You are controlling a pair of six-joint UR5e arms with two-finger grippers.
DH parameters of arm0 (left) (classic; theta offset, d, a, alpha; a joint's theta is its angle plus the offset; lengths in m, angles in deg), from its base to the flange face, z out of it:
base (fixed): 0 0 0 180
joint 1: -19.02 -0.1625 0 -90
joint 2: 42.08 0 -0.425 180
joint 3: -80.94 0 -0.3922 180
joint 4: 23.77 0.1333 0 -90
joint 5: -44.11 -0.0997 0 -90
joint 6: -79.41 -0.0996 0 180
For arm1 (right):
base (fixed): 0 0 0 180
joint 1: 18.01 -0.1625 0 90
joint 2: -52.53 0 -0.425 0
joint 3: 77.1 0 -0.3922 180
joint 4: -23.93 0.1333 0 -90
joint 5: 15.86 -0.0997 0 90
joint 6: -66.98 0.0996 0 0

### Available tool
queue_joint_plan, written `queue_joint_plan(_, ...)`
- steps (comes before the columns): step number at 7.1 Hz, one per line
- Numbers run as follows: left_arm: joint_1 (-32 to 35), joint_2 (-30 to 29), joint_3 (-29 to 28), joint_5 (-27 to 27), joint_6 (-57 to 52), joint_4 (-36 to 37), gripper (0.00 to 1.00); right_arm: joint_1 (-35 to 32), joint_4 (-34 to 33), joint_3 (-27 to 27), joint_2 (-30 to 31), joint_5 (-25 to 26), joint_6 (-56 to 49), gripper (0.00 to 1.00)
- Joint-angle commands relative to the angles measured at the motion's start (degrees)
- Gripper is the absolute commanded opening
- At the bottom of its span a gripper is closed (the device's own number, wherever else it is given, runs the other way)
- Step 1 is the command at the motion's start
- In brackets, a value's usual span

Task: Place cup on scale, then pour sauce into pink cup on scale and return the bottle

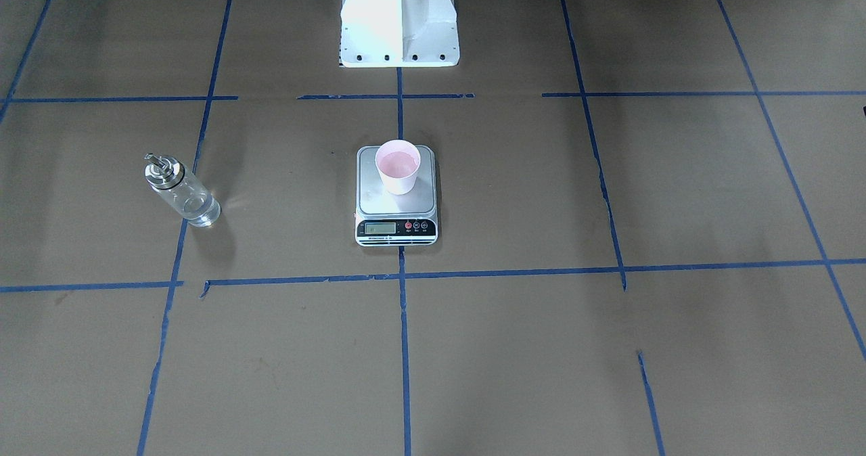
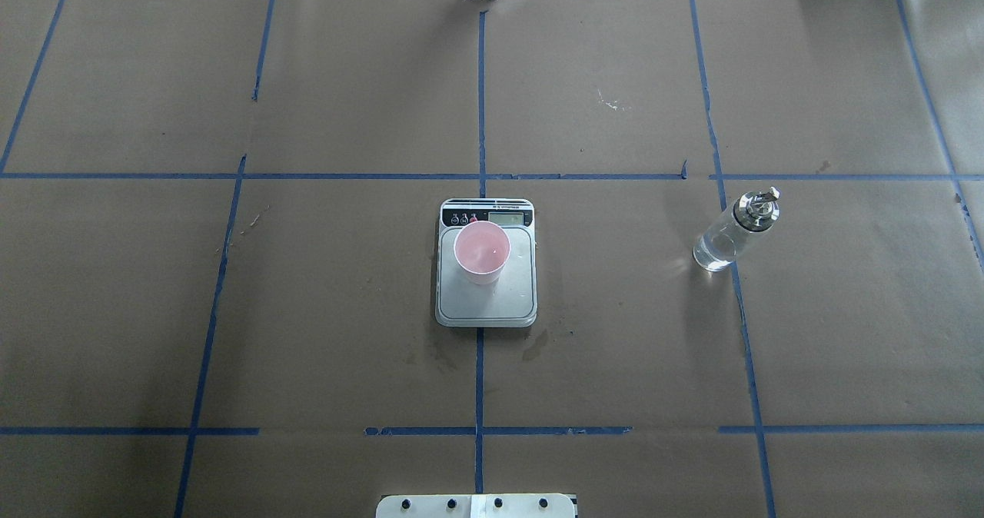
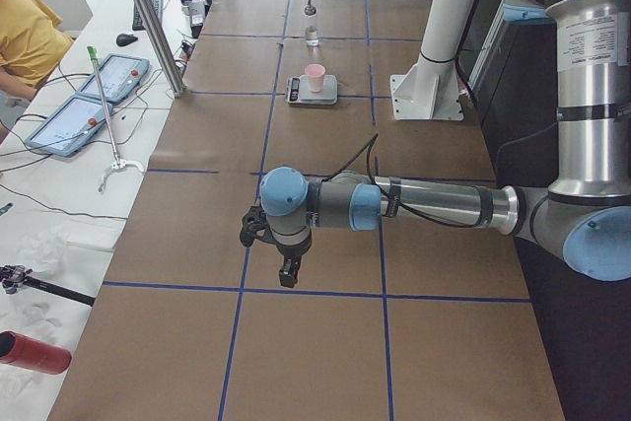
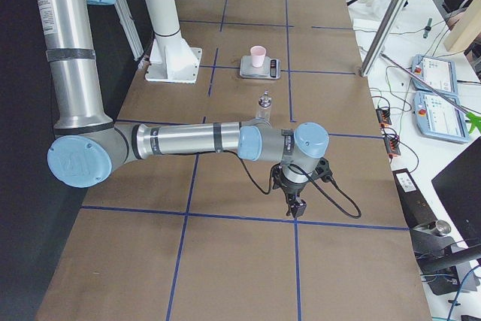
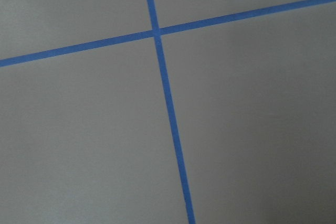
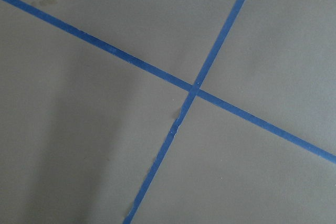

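Pale pink cup (image 2: 482,251) upright on scale (image 2: 492,307)

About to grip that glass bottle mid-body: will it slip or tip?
Probably slippery: the bottle is smooth, clear glass. It may tip if nudged high, since it stands tall on a narrow base. Being glass, it could break if dropped.

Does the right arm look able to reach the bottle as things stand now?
Probably yes. The bottle stands upright and alone on the robot's right side, apart from the scale and cup. The right gripper hangs over bare brown paper nearby, and nothing stands between them.
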Motion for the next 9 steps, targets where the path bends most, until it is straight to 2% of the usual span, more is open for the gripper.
queue_joint_plan(1, 0.0, 0.1, -0.1, -0.6, 0.0, -0.3, 1.00, 0.0, 0.8, 0.0, 0.0, -0.2, 0.0, 1.00)
queue_joint_plan(4, 0.0, -2.8, -0.2, -1.4, 0.1, -0.1, 1.00, 0.0, 0.8, -0.3, 0.0, -0.4, 0.1, 1.00)
queue_joint_plan(9, 0.1, -1.4, -2.5, -0.7, -0.5, -0.5, 1.00, 0.0, 0.8, -0.1, -0.5, -2.2, 0.5, 1.00)
